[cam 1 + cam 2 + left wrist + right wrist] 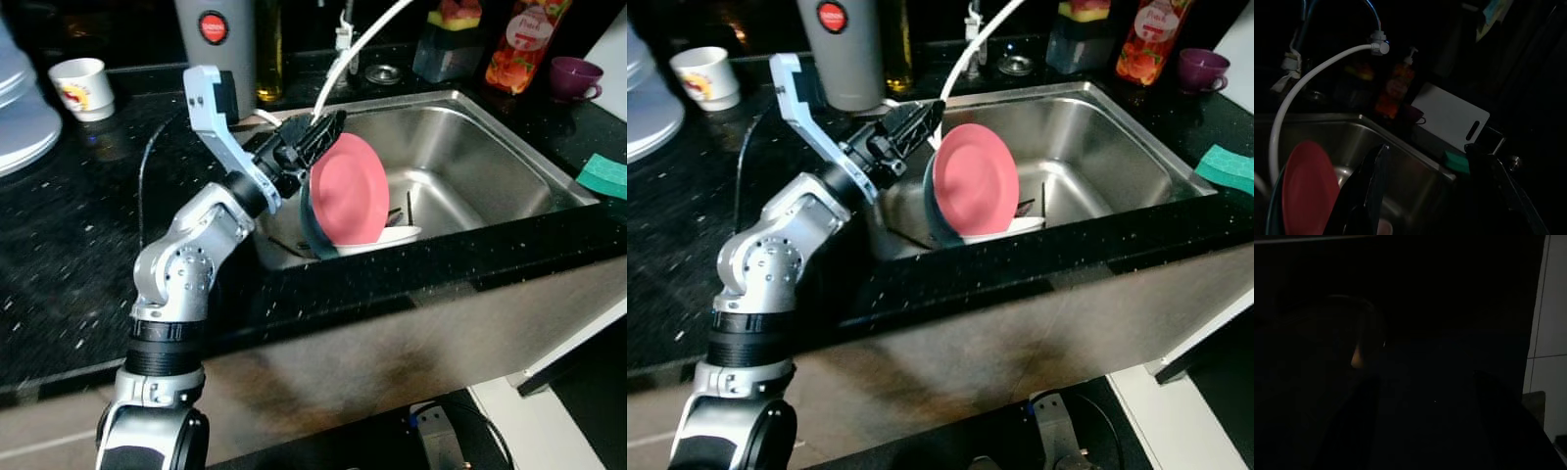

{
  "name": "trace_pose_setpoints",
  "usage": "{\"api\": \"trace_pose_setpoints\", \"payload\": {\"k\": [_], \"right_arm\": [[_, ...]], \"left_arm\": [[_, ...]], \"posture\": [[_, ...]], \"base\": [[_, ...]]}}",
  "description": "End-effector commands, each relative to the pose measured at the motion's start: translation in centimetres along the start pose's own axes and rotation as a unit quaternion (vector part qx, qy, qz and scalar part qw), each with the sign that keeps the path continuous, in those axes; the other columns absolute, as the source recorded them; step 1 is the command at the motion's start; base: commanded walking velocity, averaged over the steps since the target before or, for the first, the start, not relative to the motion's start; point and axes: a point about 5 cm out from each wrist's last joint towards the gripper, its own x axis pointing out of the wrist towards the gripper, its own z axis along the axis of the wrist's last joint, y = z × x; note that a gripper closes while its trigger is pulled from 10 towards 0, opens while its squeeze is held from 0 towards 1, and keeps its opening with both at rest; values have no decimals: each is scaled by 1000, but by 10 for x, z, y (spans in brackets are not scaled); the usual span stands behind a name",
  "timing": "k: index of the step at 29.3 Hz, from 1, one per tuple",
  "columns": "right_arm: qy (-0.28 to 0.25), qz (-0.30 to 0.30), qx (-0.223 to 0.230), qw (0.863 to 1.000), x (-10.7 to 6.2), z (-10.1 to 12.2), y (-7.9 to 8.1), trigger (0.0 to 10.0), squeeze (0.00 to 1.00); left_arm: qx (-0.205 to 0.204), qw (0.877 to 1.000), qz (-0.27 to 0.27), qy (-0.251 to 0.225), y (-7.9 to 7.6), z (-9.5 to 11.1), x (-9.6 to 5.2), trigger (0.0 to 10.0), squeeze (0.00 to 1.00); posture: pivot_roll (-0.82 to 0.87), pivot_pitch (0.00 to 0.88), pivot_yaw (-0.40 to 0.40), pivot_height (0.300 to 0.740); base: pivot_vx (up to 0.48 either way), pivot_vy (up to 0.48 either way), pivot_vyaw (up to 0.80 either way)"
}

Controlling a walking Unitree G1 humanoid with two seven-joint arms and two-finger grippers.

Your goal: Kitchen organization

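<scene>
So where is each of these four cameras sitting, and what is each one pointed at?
Left eye view: on the head, looking down at the sink; the left arm reaches in, its tool at the pink plate.
Right eye view: the head's other eye, same sink, plate and arm, shifted slightly.
Left wrist view: on the left wrist, looking along two black fingers into the sink, past the plate and white hose.
Right wrist view: on the right wrist, very dark; black fingers, pale wall beyond.
Both eyes and the left wrist share plate, hose and sink.

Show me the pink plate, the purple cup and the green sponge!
pink plate [350, 191], left eye view, middle of its face.
purple cup [574, 76], left eye view, its side wall.
green sponge [605, 174], left eye view, its top.
</scene>
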Motion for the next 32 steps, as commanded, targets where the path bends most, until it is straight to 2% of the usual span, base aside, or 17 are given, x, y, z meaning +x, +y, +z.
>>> {"api": "trace_pose_setpoints", "payload": {"k": [1, 6, 11, 14, 16, 17, 21, 24, 26, 27, 29, 30, 31, 32], "right_arm": [[8, 2, 13, 1000, 0, -6, 1, 10000, 0], [4, 2, 15, 1000, 0, -6, 1, 10000, 0], [-1, 5, 14, 1000, 0, -4, 1, 10000, 0], [-6, 7, 15, 1000, 0, -4, 1, 10000, 0], [-10, 13, 15, 1000, 0, -3, 2, 10000, 0], [-10, 13, 15, 1000, 0, -3, 2, 10000, 0], [-9, 17, 6, 1000, 0, -3, 2, 10000, 0], [-8, 19, 5, 1000, 0, -4, 2, 10000, 0], [-8, 19, 4, 1000, 0, -4, 2, 10000, 0], [-8, 20, 3, 1000, -1, -4, 2, 10000, 0], [-8, 21, 2, 1000, -1, -5, 2, 10000, 0], [-8, 21, 2, 1000, -1, -5, 2, 10000, 0], [-7, 21, 2, 1000, -1, -5, 2, 10000, 0], [-7, 21, 2, 1000, -1, -5, 2, 10000, 0]], "left_arm": [[0, 1000, -5, 13, -6, -6, 0, 10000, 0], [-3, 1000, 1, 24, -6, -12, -2, 10000, 0], [-2, 999, 21, 37, 1, -17, -8, 10000, 0], [1, 998, 47, 51, 14, -23, -17, 10000, 0], [6, 995, 76, 66, 28, -29, -28, 10000, 0], [6, 995, 76, 66, 28, -29, -28, 10000, 0], [15, 987, 132, 92, 56, -40, -50, 10000, 0], [16, 973, 199, 114, 86, -52, -76, 10000, 0], [18, 970, 211, 121, 92, -55, -81, 10000, 0], [19, 956, 251, 153, 110, -70, -103, 10000, 0], [13, 942, 287, 173, 123, -83, -123, 10000, 0], [13, 942, 287, 173, 123, -83, -123, 10000, 0], [9, 937, 300, 178, 127, -87, -130, 10000, 0], [5, 925, 326, 194, 134, -96, -143, 10000, 0]], "posture": [[8, 77, 8, 740], [7, 76, 10, 740], [8, 80, 10, 740], [13, 83, 8, 740], [13, 83, 8, 740], [13, 83, 8, 740], [12, 86, 8, 740], [11, 84, 8, 740], [11, 84, 8, 740], [9, 79, 9, 740], [4, 72, 8, 740], [4, 72, 8, 740], [4, 72, 8, 740], [4, 65, 7, 740]], "base": [[-465, 0, 0], [-472, 0, 0], [-467, 0, 0], [-454, 0, 0], [-422, 0, 0], [-409, 0, 0], [-175, 0, 709], [0, 0, 788], [0, 0, 788], [0, 0, 788], [0, 0, 788], [0, 0, 788], [0, 0, 788], [0, 0, 788]]}}
